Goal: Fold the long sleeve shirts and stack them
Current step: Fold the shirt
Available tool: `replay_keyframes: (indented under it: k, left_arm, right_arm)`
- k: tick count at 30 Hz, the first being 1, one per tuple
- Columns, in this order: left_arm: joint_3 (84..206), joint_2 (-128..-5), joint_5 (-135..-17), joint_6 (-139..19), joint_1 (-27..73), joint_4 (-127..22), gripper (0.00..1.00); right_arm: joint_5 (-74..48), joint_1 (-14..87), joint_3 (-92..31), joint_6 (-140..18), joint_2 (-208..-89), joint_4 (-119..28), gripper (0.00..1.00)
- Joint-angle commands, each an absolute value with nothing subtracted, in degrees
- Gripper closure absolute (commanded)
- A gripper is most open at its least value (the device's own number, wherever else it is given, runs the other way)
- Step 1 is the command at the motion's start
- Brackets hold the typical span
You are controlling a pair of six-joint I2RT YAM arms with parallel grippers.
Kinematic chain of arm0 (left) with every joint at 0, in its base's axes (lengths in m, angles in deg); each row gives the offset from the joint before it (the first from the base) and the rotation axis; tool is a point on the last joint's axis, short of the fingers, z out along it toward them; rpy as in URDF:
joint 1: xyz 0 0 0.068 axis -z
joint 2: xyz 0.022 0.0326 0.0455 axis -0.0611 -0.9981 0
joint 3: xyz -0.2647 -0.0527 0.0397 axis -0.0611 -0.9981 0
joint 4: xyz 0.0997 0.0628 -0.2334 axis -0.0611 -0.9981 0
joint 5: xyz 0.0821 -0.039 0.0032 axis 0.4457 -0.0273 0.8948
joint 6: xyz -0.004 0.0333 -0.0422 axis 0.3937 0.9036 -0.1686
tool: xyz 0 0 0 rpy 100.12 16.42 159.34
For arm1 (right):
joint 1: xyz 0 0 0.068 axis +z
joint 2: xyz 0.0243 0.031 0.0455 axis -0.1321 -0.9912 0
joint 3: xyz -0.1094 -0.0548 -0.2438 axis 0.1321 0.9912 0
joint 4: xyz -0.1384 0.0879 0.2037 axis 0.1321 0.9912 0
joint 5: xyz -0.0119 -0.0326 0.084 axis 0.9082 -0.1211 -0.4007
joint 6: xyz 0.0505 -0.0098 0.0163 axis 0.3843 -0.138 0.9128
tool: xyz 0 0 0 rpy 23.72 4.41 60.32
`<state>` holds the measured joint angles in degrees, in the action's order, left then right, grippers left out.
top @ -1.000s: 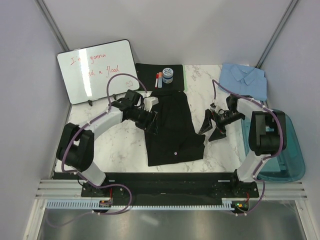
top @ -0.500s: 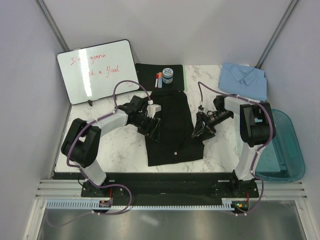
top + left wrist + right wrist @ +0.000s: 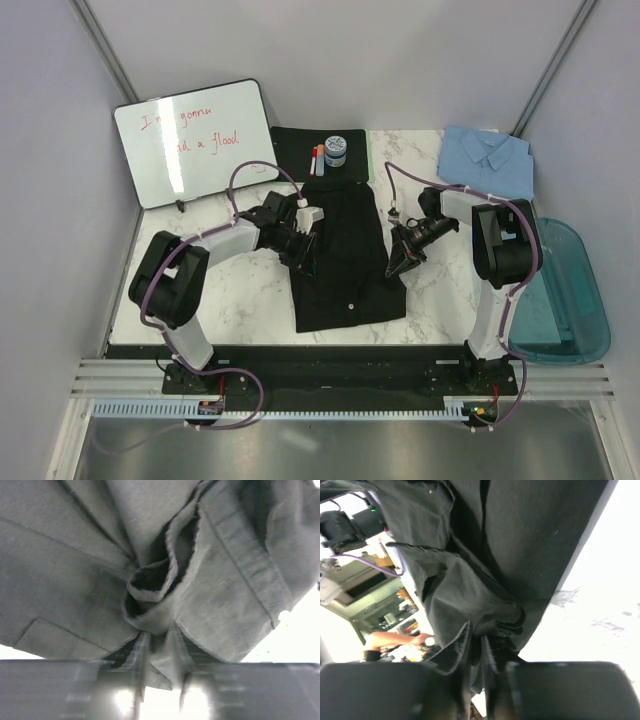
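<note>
Black shirt (image 3: pixel 345 280) pinched at opposite edges by left and right jaws, both closed on bunched cloth; we fear a thin fold slipping free mid-lift.

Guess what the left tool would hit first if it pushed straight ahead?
The black shirt: the left tool is already shut on its bunched fabric, with the table probably right beneath.
</note>
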<state>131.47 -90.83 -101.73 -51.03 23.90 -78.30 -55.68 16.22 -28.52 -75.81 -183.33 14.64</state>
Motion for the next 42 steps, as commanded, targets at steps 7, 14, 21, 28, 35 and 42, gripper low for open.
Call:
replay_keyframes:
  k: [7, 14, 21, 28, 35, 42]
  left_arm:
    - [125.55, -77.76, -104.73, -48.71, 23.92, -77.44, 0.98]
    - [121.95, -72.82, -97.97, -45.45, 23.74, -76.3, 0.98]
    - [122.38, -78.79, -91.38, -42.82, 21.03, -73.4, 0.98]
    - [127.04, -88.03, -88.65, -43.78, 20.23, -74.45, 0.95]
    - [128.72, -85.23, -93.99, -38.71, 17.59, -77.35, 0.91]
    - [126.43, -74.15, -105.08, -31.05, 18.12, -76.04, 0.93]
  right_arm:
    - [-56.35, 22.09, -41.45, -95.96, -182.33, 18.68, 1.0]
    - [-53.81, 23.41, -40.42, -100.36, -179.79, 12.37, 1.0]
    - [-44.84, 21.83, -35.94, -97.38, -182.77, 2.53, 1.0]
    - [-42.73, 21.83, -35.41, -91.22, -185.76, -2.85, 1.0]
    - [-47.2, 23.15, -30.23, -87.26, -181.21, -4.78, 0.98]
    - [-49.76, 22.71, -29.17, -91.66, -170.48, -6.26, 0.96]
